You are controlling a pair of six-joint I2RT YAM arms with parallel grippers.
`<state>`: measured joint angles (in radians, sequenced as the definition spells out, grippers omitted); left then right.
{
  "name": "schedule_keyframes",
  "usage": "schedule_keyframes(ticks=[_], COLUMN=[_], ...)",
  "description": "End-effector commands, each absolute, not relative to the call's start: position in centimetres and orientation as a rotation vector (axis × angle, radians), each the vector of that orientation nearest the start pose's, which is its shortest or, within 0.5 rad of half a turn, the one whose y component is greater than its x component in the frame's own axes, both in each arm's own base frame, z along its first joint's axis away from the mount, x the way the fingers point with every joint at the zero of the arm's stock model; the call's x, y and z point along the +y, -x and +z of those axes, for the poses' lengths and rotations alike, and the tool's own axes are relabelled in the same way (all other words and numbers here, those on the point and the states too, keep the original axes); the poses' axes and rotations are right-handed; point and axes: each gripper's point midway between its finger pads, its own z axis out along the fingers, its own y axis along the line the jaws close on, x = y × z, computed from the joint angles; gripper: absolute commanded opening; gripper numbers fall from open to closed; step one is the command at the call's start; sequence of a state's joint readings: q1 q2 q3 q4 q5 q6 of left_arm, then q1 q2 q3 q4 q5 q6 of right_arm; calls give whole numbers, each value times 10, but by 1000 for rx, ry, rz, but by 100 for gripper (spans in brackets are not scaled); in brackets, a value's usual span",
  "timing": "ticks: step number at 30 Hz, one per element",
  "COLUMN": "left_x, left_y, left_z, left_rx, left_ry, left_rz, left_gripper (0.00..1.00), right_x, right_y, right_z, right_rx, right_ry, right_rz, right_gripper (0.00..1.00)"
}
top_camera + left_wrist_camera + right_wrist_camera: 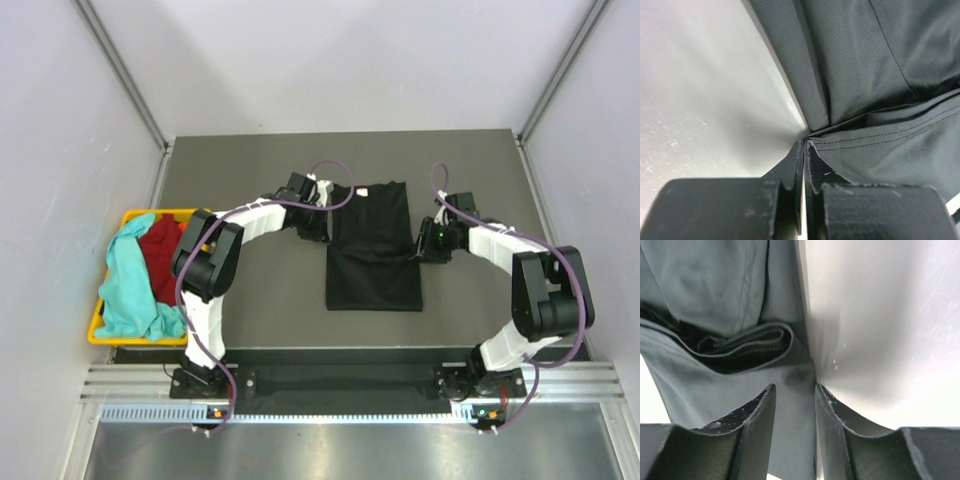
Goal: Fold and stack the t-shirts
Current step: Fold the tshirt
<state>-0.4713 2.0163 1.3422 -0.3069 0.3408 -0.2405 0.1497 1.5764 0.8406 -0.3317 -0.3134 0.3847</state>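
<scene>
- You have the black short-sleeved cloth t-shirt lying in the middle of the grey worktop, with doubled layers showing along both side edges in the wrist views.
- Your left tool sits at the shirt's 9 o'clock edge. Its fingers are pressed together, pinching the black cloth by a stitched hem at their tips.
- Your right tool sits at the shirt's 3 o'clock edge. Its fingers stand partly apart, the shirt's edge runs between them, and a folded hem lies just ahead of the tips.
- At 9 o'clock on the worktop you see a yellow plastic basket. A teal cloth shirt fills its 7 o'clock part, and a red cloth shirt lies toward 1 o'clock.
</scene>
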Motion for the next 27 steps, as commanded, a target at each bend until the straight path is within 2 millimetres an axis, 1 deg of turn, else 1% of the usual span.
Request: schedule_keyframes(ticks=[1, 2, 3, 4, 6, 8, 13, 16, 20, 24, 25, 27], left_x=[-269, -269, -268, -268, -269, -268, -269, -270, -270, -268, -267, -268], left_y=[-394, -393, -394, -393, -393, -393, -396, -398, -398, -402, -403, -403], left_z=[48, 48, 47, 46, 47, 46, 48, 47, 45, 47, 48, 51], left_rx=[2496, 2498, 2501, 2504, 2502, 2506, 2496, 2498, 2500, 2498, 2493, 2487], left_ry=[-382, -381, -375, -372, -371, -362, -340, -321, -301, -269, -262, -250], left_rz=[-740, -745, -745, -748, -758, -753, -770, -773, -781, -763, -759, -772], left_gripper=[0, 0, 0, 0, 0, 0, 0, 0, 0, 0, 0, 0], right_x=[118, 116, 117, 117, 117, 117, 110, 108, 108, 108, 108, 106], right_y=[-344, -345, -349, -348, -352, -353, -356, -359, -362, -365, -366, -368], right_z=[50, 47, 49, 45, 46, 43, 34, 28, 24, 27, 28, 31], right_rx=[2571, 2578, 2572, 2584, 2576, 2584, 2598, 2603, 2600, 2581, 2576, 2568], right_ry=[-150, -157, -149, -154, -156, -161, -184, -184, -185, -176, -174, -171], right_rz=[555, 541, 538, 539, 540, 537, 478, 455, 454, 452, 451, 438], right_gripper=[38, 37, 37, 37, 36, 36, 33, 27, 22, 9, 5, 1])
